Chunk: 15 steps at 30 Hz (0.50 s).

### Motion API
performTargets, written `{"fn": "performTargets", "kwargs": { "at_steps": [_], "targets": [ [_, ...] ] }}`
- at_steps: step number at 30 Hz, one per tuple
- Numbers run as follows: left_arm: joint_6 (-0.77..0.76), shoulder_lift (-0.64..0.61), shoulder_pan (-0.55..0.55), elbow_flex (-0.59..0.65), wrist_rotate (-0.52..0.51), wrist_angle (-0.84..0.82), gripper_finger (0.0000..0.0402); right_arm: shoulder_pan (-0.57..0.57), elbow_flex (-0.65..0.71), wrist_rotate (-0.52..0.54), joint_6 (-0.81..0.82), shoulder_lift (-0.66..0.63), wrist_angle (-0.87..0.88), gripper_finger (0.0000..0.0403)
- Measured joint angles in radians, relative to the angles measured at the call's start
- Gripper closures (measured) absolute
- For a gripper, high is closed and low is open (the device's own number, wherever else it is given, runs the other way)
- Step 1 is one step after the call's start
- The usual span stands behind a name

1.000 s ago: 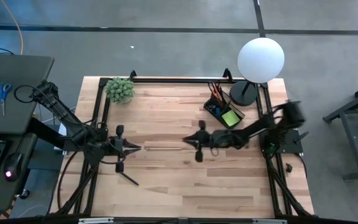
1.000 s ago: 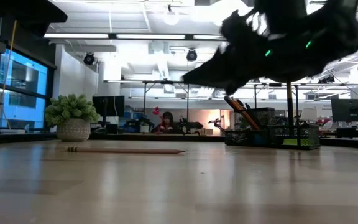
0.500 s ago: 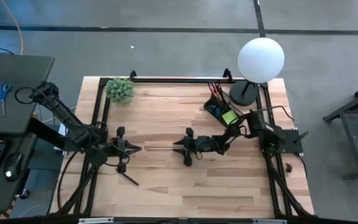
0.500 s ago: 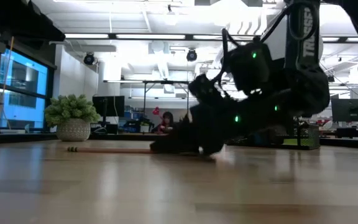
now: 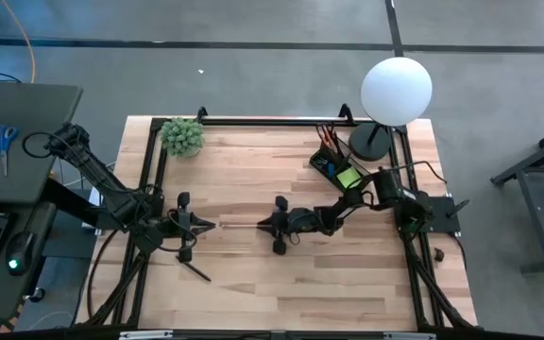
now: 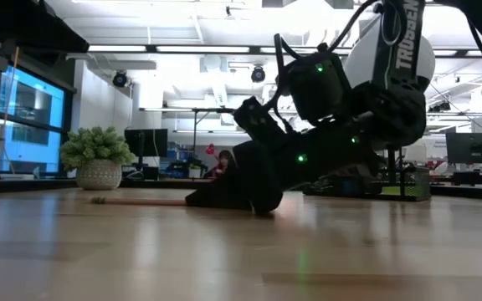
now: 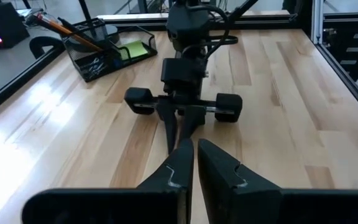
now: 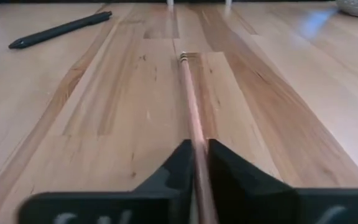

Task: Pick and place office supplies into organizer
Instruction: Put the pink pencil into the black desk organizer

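A wooden pencil (image 5: 239, 225) lies flat on the table between the two arms, its metal-banded end (image 8: 184, 56) pointing toward the left arm. My right gripper (image 5: 264, 225) is low on the table at the pencil's other end and is shut on it. My left gripper (image 5: 208, 225) waits shut at the table's left, facing the pencil, a short way off its banded end. The black organizer (image 5: 340, 165) stands at the far right beside the lamp, holding pencils and a lime-green sticky pad (image 7: 135, 50). A black pen (image 5: 195, 271) lies on the table near the left arm. My right gripper (image 8: 197, 149) pinches the pencil between its two fingers near the end toward the table's right (image 8: 199, 146). The fingers come low from the table's right, slanting down, and lie along the pencil. The pencil lies flat on the table, running on from the fingertips toward the left arm.
A small potted plant (image 5: 182, 136) stands at the far left corner. The white globe lamp (image 5: 395, 92) stands at the far right. A black frame rail (image 5: 272, 121) runs along the far edge. Bare wood lies across the middle and near side of the table.
My right gripper has come down from above the table to the tabletop and moved toward the table's left, onto the pencil's right end. The pencil has stayed where it lay.
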State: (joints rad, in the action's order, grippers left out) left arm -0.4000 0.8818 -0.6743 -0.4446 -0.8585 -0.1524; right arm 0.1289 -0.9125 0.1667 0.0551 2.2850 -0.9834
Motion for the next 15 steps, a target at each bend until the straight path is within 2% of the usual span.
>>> {"fn": "performTargets", "kwargs": {
  "at_steps": [3, 9, 15],
  "targets": [
    [0.000, 0.000, 0.000, 0.000, 0.001, 0.000, 0.0389, 0.000, -0.005, -0.001, -0.021, 0.000, 0.023, 0.0392],
    [0.001, 0.000, 0.000, 0.000, 0.001, 0.000, 0.0391, 0.000, -0.005, 0.014, -0.026, 0.002, 0.035, 0.0365],
    [0.002, 0.000, 0.000, 0.000, 0.003, -0.001, 0.0390, 0.004, 0.023, 0.020, -0.034, -0.041, 0.024, 0.0394]
  ]
}}
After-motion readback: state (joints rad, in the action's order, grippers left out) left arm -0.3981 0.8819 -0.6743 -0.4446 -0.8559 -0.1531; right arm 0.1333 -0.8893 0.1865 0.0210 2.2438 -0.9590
